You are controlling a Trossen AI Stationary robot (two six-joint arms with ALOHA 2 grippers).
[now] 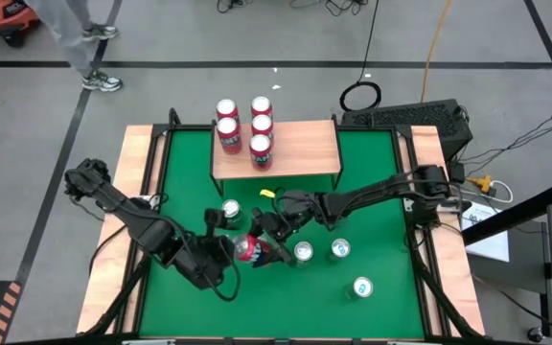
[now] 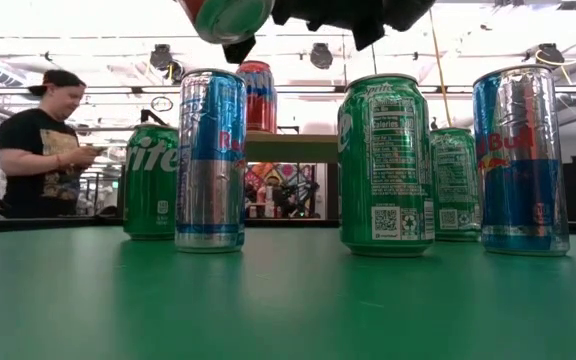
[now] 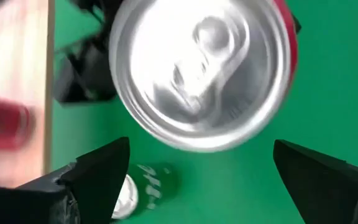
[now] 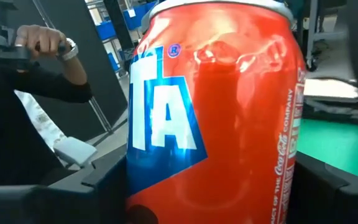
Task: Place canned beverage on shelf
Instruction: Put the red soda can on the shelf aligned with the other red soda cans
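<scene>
The red can (image 1: pixel 248 248) hangs between both grippers above the green surface (image 1: pixel 180 172), so the middle is crowded. The left gripper (image 1: pixel 226 251) has its jaws spread wide just beside the can's top; the right gripper (image 1: pixel 274 238) holds the can's side.

Beyond the jaws, toward the shelf (image 1: pixel 310 144), one green can (image 1: pixel 229 211) stands in the way. Three more cans (image 1: pixel 302 252) stand at the right gripper's outer side.

On the shelf, five red cans (image 1: pixel 260 148) fill the left half; the right half is bare wood.
</scene>
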